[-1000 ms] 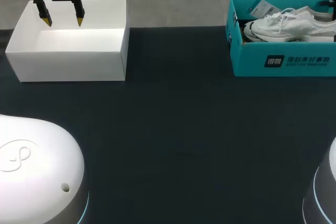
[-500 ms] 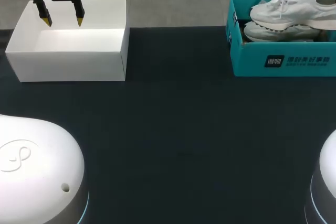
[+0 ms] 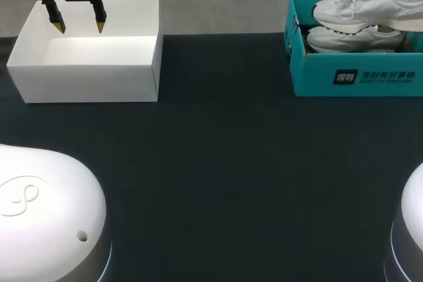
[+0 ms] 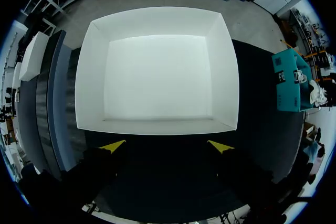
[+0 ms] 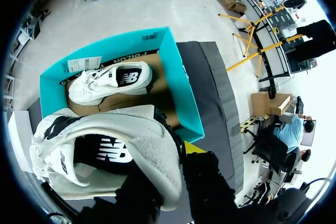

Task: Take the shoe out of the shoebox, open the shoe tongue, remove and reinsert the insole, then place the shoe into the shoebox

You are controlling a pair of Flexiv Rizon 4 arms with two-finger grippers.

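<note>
So the whole setup sits on a dark matte tabletop (image 3: pixel 225 183), basically black. Two things rest directly on it, both up at the far edge. At the far left there's a white rectangular cardboard box (image 3: pixel 86 84), open on top, with plain walls. At the far right is a teal cardboard shoebox (image 3: pixel 357 80), also open, with black print on its near wall. They're well apart, with a wide stretch of dark surface between them. The right wrist view shows a narrow strip of tabletop (image 5: pixel 210 72) running beside the shoebox wall (image 5: pixel 181 93).
</note>
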